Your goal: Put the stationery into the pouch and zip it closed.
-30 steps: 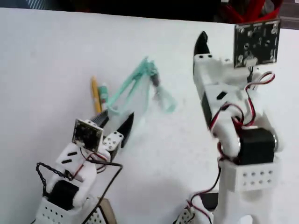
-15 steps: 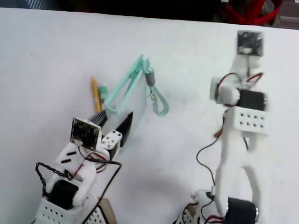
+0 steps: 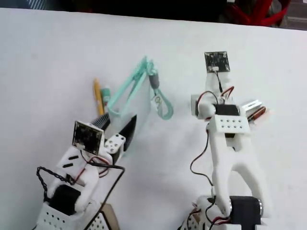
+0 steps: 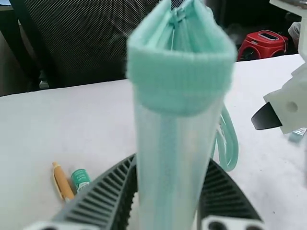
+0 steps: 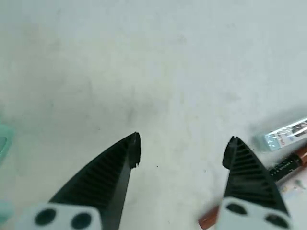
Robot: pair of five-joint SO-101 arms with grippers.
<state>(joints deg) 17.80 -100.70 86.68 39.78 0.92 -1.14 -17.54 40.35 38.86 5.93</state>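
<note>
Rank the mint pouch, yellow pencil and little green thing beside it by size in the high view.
Largest: the mint pouch.
Next: the yellow pencil.
Smallest: the green thing.
All lie similarly far from the camera.

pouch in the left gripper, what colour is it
The pouch is mint green with a see-through body, clearest in the left wrist view.

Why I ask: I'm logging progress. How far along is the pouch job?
Done: nothing packed that I can see. In hand: the left gripper clamps the pouch; the right gripper hangs open beside a brown pencil and a clear pen-like item. Left: those two, plus the yellow pencil and green-capped item by the pouch, then zipping.
</note>
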